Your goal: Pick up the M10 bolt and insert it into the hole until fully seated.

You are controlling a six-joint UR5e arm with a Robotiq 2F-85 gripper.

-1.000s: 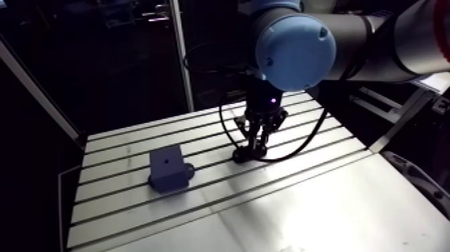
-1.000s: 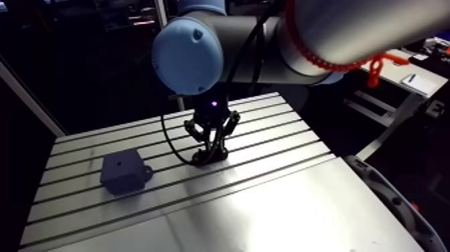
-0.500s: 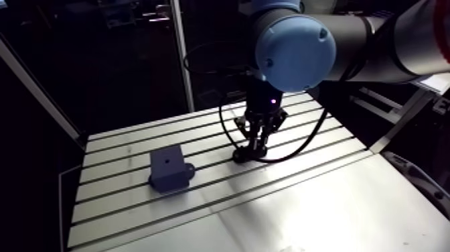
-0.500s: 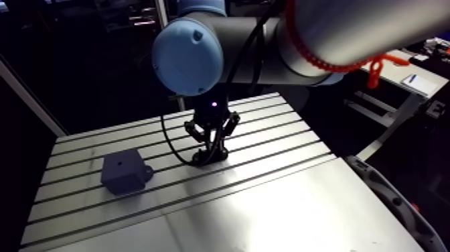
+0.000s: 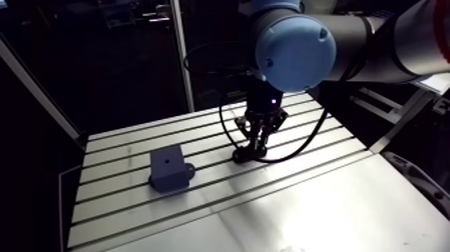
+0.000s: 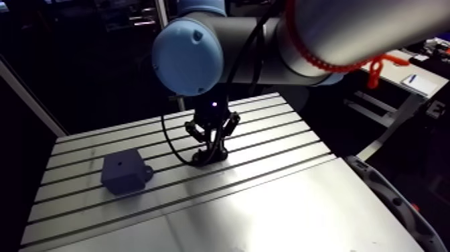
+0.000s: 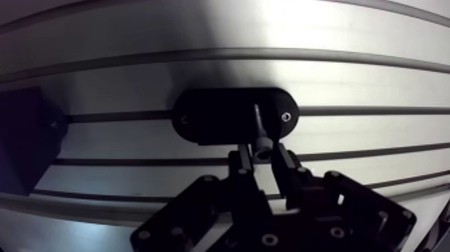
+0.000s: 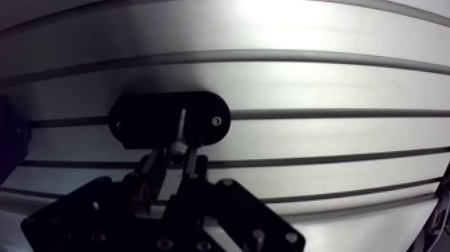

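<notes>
In the wrist view a slim metal bolt (image 7: 258, 124) stands in a black oval holder (image 7: 207, 117) on the slotted table. Its head sits between the tips of my gripper (image 7: 261, 155), whose fingers (image 7: 240, 164) stand open on both sides of it, so the gripper is not yet shut on the bolt. In the arm view the gripper (image 5: 256, 149) points straight down onto the holder (image 5: 242, 157) near the table's middle. A dark grey block (image 5: 167, 169) with a small hole (image 5: 165, 161) in its top face stands on the table to the gripper's left, well apart from it.
Long grooves run across the aluminium table (image 5: 294, 201). A corner of the grey block (image 7: 20, 147) shows beside the holder in the wrist view. A black cable (image 5: 294, 151) loops down to the table just right of the gripper.
</notes>
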